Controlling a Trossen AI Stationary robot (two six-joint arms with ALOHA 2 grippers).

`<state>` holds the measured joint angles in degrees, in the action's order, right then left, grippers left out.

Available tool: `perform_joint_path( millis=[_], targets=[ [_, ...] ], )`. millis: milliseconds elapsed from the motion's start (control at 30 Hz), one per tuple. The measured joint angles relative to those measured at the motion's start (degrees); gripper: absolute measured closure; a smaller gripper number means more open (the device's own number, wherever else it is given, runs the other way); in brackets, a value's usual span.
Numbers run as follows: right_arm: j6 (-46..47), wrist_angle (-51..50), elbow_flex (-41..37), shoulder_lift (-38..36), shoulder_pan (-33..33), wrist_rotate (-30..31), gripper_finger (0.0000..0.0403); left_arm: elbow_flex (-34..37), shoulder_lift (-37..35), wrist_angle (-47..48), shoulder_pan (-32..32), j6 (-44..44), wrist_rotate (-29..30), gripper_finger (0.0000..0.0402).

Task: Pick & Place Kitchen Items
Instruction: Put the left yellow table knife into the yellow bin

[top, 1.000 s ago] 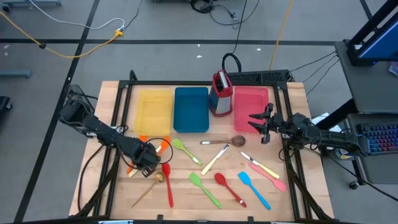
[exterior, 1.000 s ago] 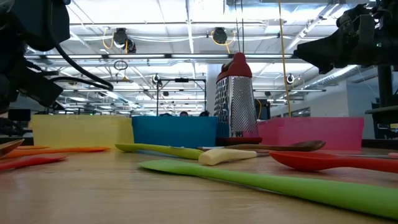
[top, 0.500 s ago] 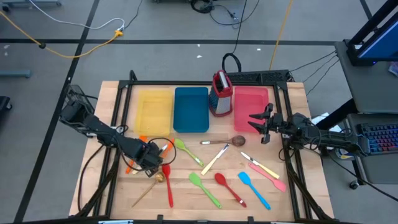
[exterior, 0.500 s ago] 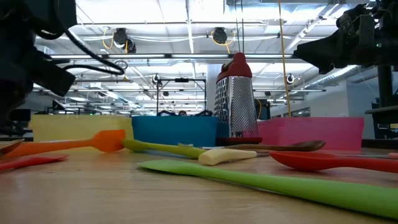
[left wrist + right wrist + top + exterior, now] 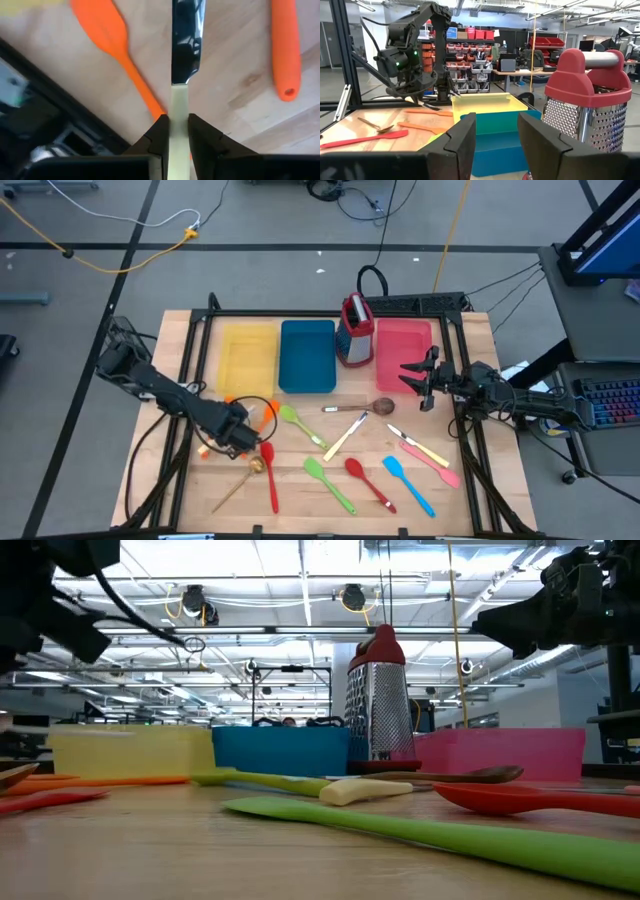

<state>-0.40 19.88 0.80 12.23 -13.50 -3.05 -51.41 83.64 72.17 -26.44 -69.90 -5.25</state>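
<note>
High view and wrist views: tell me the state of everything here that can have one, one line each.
left end effector: shut on the knife's handle
cream-handled knife: gripped, blade pointing away from the fingers
right end effector: open, holding nothing
yellow tray: empty
blue tray: empty
pink tray: empty
grater: upright

Two dark jointed arms, black cables looped alongside (one housing shows a green light)
</note>
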Motion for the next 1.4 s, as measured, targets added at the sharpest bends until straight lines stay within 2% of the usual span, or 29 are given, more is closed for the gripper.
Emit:
perform_joint_path(
  millis=[133, 300, 433, 600, 800, 1000, 1133, 1233, 1400],
  targets=[
    [0.0, 0.0, 0.0, 0.0, 0.0, 0.0, 0.0261, -4.9, 0.0, 3.9, 0.9, 2.2, 3.1, 0.0348],
    [0.0, 0.0, 0.0, 0.0, 0.0, 0.0, 0.0261, -9.9, 0.0, 10.3, 3.8, 5.4, 9.9, 0.0352],
    [0.0, 0.0, 0.0, 0.0, 0.0, 0.0, 0.0261, -11.9, -0.1, 12.0, 7.2, 11.7, 14.3, 0.0340],
    [0.0, 0.0, 0.0, 0.0, 0.0, 0.0, 0.0261, -12.1, -0.1, 12.1, 13.9, 20.5, 16.7, 0.0342],
    [0.0, 0.0, 0.0, 0.0, 0.0, 0.0, 0.0261, -12.1, -0.1, 11.2, 25.2, 29.8, 22.2, 0.0346],
    [0.0, 0.0, 0.0, 0.0, 0.0, 0.0, 0.0261, -12.1, -0.1, 6.3, 37.7, 34.1, 23.0, 0.0337],
    [0.0, 0.0, 0.0, 0.0, 0.0, 0.0, 0.0261, -12.0, -0.1, -0.6, 44.9, 37.5, 19.0, 0.0336],
    [0.0, 0.0, 0.0, 0.0, 0.0, 0.0, 0.0261, -11.2, -0.1, -5.0, 48.3, 41.4, 18.3, 0.0336],
    [0.0, 0.0, 0.0, 0.0, 0.0, 0.0, 0.0261, -9.1, -0.1, -8.7, 51.8, 41.5, 17.3, 0.0335]
  ],
)
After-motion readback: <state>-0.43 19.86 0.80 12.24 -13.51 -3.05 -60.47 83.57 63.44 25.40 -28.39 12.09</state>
